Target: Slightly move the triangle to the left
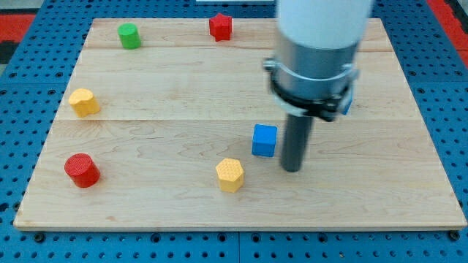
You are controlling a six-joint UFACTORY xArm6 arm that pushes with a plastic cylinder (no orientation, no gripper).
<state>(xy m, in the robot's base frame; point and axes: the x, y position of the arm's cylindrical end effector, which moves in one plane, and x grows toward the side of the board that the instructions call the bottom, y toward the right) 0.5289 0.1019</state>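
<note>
Six blocks show fully on the wooden board (146, 219). My tip (292, 169) sits just right of the blue cube (265, 140), holding nothing. Something blue (346, 102) peeks behind the arm; its shape is hidden.

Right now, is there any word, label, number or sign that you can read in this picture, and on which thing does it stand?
None. No text shows on the wooden board, the blue cube, the other coloured blocks, or the arm above my tip.
</note>
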